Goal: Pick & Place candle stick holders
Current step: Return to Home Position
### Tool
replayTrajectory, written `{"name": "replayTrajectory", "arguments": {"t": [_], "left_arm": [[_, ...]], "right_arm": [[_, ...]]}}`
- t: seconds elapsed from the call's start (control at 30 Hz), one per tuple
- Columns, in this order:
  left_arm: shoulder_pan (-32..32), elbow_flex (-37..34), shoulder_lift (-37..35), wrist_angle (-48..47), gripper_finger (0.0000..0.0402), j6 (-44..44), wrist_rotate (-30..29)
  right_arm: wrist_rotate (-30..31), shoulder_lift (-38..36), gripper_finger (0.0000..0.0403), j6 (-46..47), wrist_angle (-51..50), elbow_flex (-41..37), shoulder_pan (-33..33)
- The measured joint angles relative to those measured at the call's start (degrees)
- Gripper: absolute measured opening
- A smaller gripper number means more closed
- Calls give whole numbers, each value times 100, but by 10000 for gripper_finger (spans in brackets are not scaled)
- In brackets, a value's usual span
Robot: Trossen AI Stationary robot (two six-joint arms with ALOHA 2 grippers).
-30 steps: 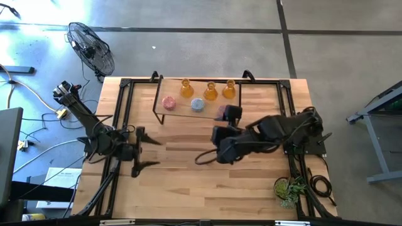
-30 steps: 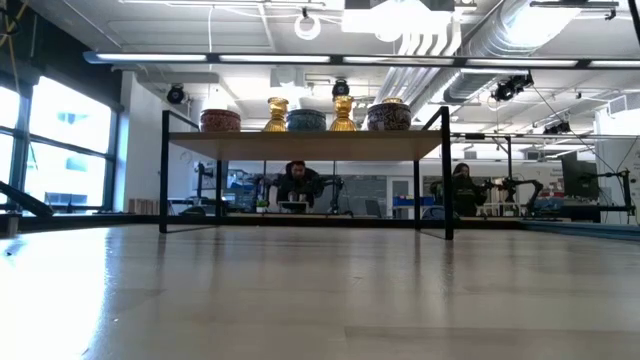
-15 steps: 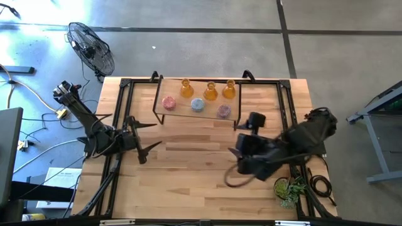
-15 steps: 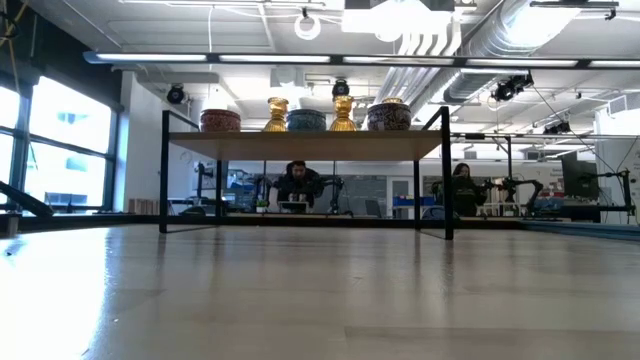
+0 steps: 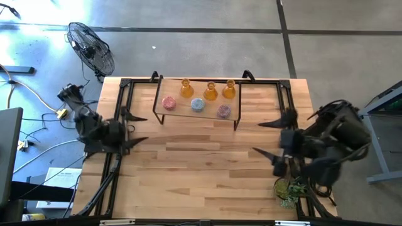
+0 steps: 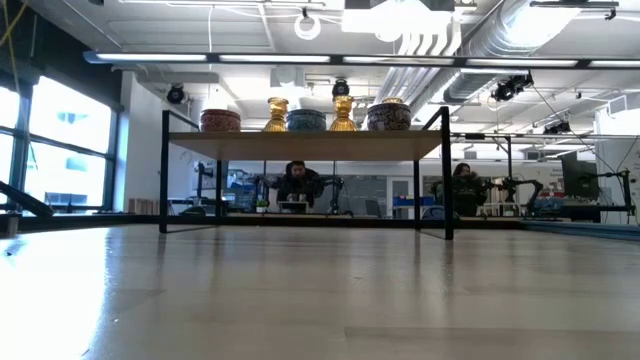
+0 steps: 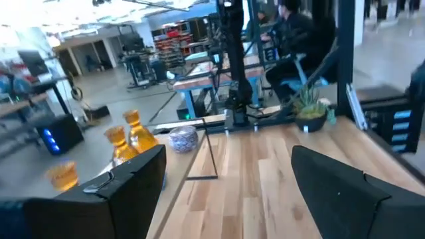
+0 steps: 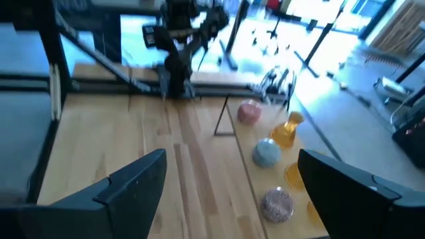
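1. High view: all six candle stick holders [image 5: 210, 91] stand on the shelf [image 5: 213, 104] at the far side of the tabletop [image 5: 201, 163]. The three amber flasks are in the rear row, with the pink, light blue and mauve rounds in front of them. Placing looks finished.
2. The left end effector [image 5: 134, 129] sits at the tabletop's left edge with its fingers spread wide and empty. The right end effector [image 5: 264, 138] sits at the right edge, equally wide and empty.
3. To go home cleanly, each arm should fold along its own side, well apart from the shelf. The right arm needs care because the potted plant [image 5: 289, 188] sits just beside its base.
4. The low view shows no arm at all and only five holders; one amber flask is probably hidden behind the others. In the high view, the right arm's joints merge into one dark mass, so its exact pose is hard to read.
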Motion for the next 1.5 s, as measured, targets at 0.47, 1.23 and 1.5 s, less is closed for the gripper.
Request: {"name": "replayTrajectory", "arguments": {"t": [0.47,1.23,1.5], "left_arm": [[-2,71,-2215,-2242,321,-1285,-410],[-4,-1672,-2206,-1326,321,-1682,1660],[-4,-2252,-2202,-875,321,-1873,2028]], "right_arm": [[1609,-1698,335,1553,0,-2831,1183],[2312,-4708,335,2446,3427,-8548,1294],[2315,-4875,334,394,6310,-9690,1290]]}}
